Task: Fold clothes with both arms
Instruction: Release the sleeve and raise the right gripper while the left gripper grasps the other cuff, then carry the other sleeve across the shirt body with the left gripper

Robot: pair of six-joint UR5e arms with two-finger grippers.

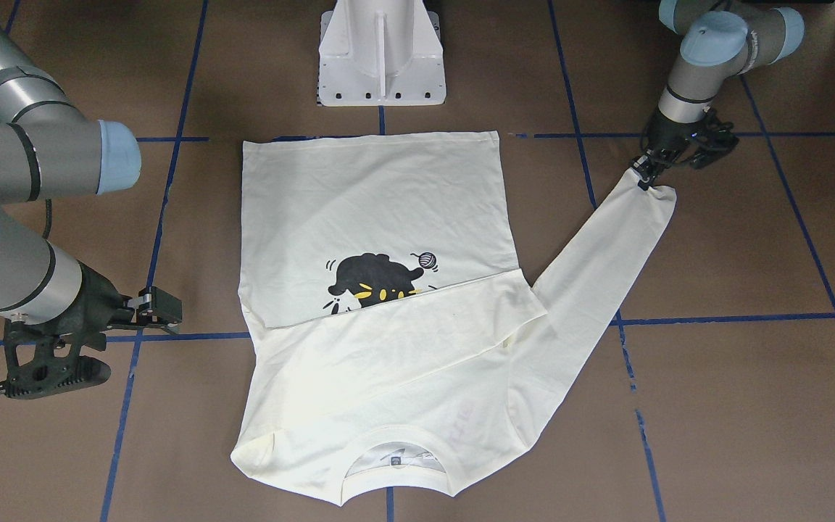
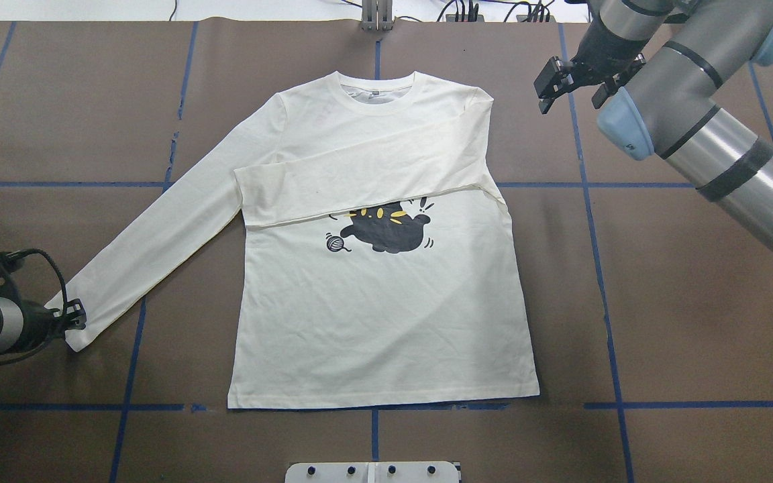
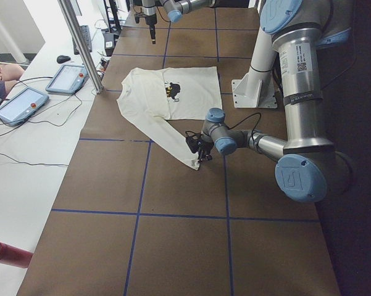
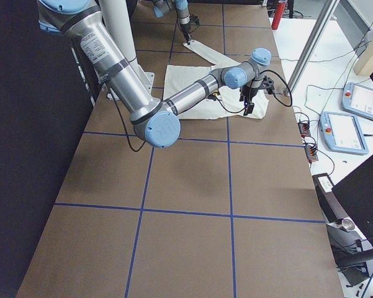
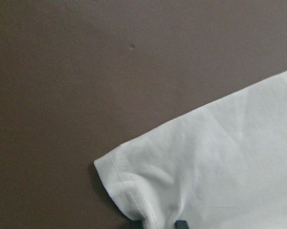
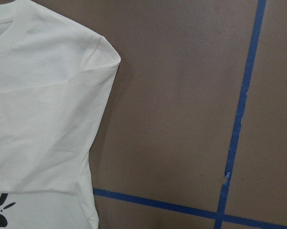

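The cream shirt (image 2: pixel 386 322) lies flat and front-up in the middle of the brown table (image 2: pixel 661 302), its ribbed neckline (image 2: pixel 378 104) on the far side from the robot and its hem nearest the white pedestal (image 1: pixel 381 65). One sleeve (image 2: pixel 359 178) is folded across the chest at a slight slant, and its lower edge covers the top of the black cat print (image 2: pixel 386 231). The other sleeve (image 2: pixel 158 228) runs out straight and diagonal toward the robot's left side. There the left gripper (image 2: pixel 72 315) sits low at the table with the cuff (image 5: pixel 133 181) in its grasp. The left wrist view shows the two dark fingertips (image 5: pixel 181 224) at the bottom edge with puckered cloth nipped between them. Across the table, the right gripper (image 2: pixel 571 87) hangs above bare table just beside the shirt's shoulder on the robot's right. It touches no cloth, and its fingers stand spread apart. The right wrist view looks down on that shoulder, the neckline's edge and a blue tape line (image 6: pixel 239 119) on the table. The body of the shirt looks smooth, with only faint creases.
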